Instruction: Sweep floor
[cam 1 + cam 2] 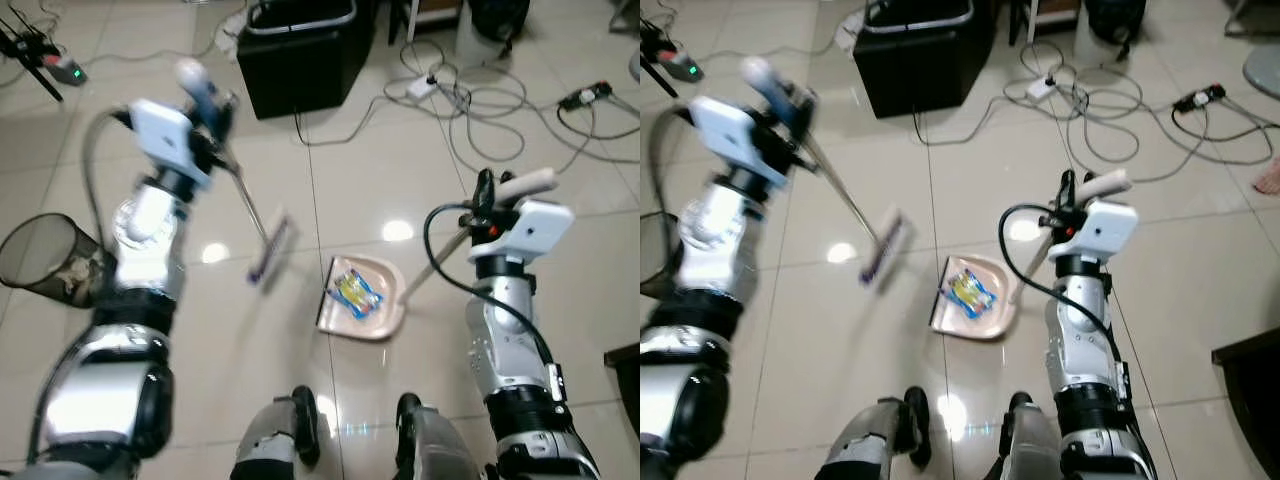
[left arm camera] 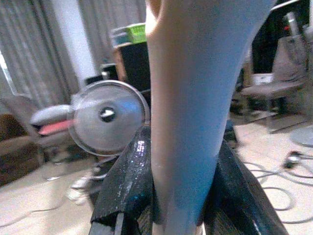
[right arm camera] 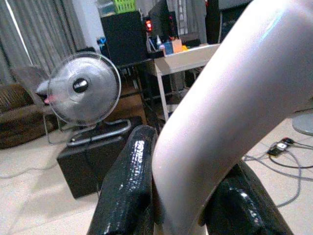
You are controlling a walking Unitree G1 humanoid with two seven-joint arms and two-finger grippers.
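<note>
The dustpan (image 1: 365, 300) lies on the floor (image 1: 400, 180) with a wrapper (image 1: 356, 292) in it; the broom head (image 1: 269, 248) is just left, a mesh basket (image 1: 45, 258) far left, the bin (image 1: 300, 50) and cables (image 1: 480, 105) behind

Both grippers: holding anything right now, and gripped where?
Left gripper is shut on the pale blue top grip of the broom handle. Right gripper is shut on the upper end of the pinkish-beige dustpan handle.
</note>
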